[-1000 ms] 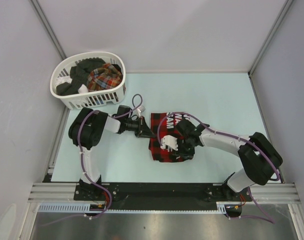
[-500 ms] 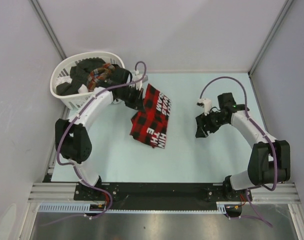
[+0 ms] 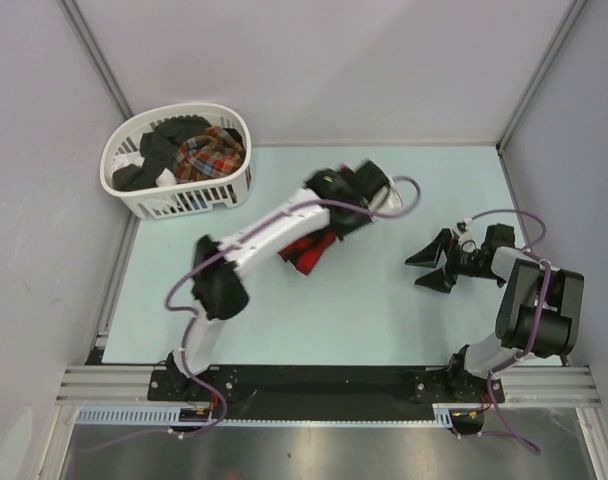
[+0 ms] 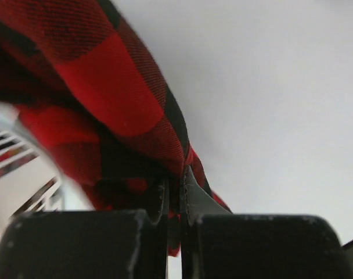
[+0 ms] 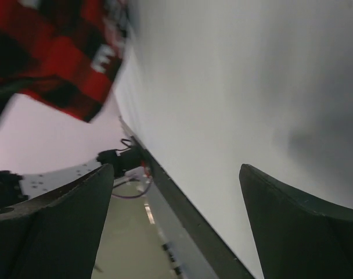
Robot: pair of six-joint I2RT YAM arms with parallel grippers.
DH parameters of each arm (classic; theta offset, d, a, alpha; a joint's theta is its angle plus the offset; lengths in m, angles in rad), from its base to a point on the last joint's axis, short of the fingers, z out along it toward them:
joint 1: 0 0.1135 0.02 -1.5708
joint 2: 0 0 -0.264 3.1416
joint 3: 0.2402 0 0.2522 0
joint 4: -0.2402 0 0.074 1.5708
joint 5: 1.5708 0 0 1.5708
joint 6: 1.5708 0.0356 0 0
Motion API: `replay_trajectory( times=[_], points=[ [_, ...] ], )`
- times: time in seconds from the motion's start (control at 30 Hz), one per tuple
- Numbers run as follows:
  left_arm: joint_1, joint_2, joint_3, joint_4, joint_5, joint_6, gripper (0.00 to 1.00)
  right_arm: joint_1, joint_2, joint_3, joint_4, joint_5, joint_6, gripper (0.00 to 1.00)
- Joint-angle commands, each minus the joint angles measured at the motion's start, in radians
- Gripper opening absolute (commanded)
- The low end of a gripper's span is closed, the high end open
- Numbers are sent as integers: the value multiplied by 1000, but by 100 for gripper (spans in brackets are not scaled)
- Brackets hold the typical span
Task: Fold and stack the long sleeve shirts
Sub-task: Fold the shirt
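Note:
A red-and-black checked flannel long sleeve shirt (image 3: pixel 308 248) hangs bunched above the middle of the table. My left gripper (image 3: pixel 336 218), blurred at the end of the outstretched arm, is shut on its cloth. In the left wrist view the jaws (image 4: pixel 174 189) pinch a fold of the red shirt (image 4: pixel 115 99). My right gripper (image 3: pixel 430 266) stands wide open to the right of the shirt, apart from it and holding nothing. The right wrist view shows its spread fingers (image 5: pixel 51 232) and the shirt (image 5: pixel 54 52) at upper left. A finer plaid shirt (image 3: pixel 210 152) lies in the basket.
The white slatted basket (image 3: pixel 174 203) stands at the back left corner with dark clothes (image 3: pixel 156 150) beside the plaid shirt. Grey walls close in the table on three sides. The black rail (image 3: pixel 324 380) with the arm bases runs along the near edge.
My left arm has swung from beside the basket to the table's middle, carrying the red shirt. My right gripper let go of the shirt, drew off to the right and opened wide.

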Motion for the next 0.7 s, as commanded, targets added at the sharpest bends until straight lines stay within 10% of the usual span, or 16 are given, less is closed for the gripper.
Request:
replay_trajectory(
  times=[0.0, 0.27, 0.53, 0.67],
  points=[
    [-85, 271, 71, -59, -60, -28, 0, -91, 14, -112, 153, -83, 226, 95],
    [-240, 404, 232, 22, 214, -126, 7, -235, -33, -167, 78, -8, 244, 92],
    [-162, 153, 51, 187, 571, -177, 63, -193, -34, -200, 101, 60, 330, 84],
    [-61, 9, -99, 212, 715, -161, 69, -127, -47, -209, 126, 81, 373, 84]
  ],
)
